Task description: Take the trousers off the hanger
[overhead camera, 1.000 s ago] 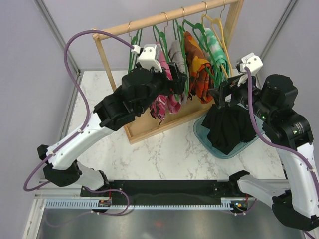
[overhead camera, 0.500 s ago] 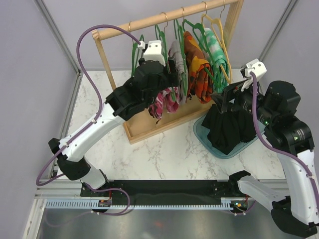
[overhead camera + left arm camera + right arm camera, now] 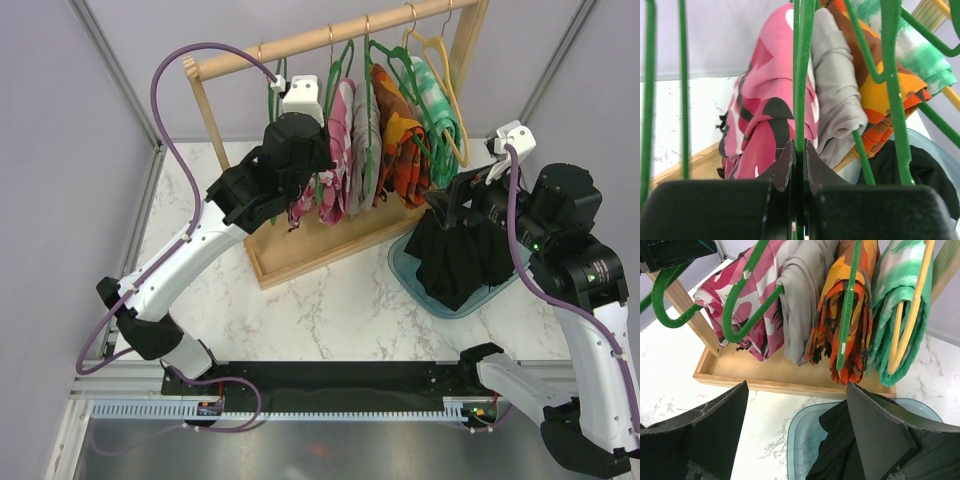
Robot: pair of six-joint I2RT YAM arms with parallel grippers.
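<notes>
Several trousers hang folded on hangers on the wooden rack [image 3: 300, 40]: pink camouflage trousers [image 3: 335, 150] [image 3: 765, 115] [image 3: 747, 300], grey trousers [image 3: 365, 150] [image 3: 837, 105], orange-patterned trousers [image 3: 400, 150] [image 3: 845, 325] and green-white trousers [image 3: 438, 110] [image 3: 900, 315]. My left gripper [image 3: 320, 178] [image 3: 799, 150] is shut on the thin wire of a green hanger [image 3: 802, 75] just in front of the pink camouflage pair. Black trousers [image 3: 455, 260] [image 3: 840, 450] lie in the blue tray [image 3: 400, 270]. My right gripper [image 3: 450, 195] [image 3: 796, 387] hangs open above that tray, holding nothing.
An empty green hanger [image 3: 272, 95] [image 3: 670, 305] hangs at the rack's left end. A yellow hanger [image 3: 912, 305] carries the green-white pair. The rack's wooden base [image 3: 300, 265] [image 3: 780, 377] rests on the marble table [image 3: 340, 310], touching the tray's far side.
My left gripper moved down a little and closed from open onto the green hanger wire. The pink camouflage trousers turned a little. My right arm hardly moved.
</notes>
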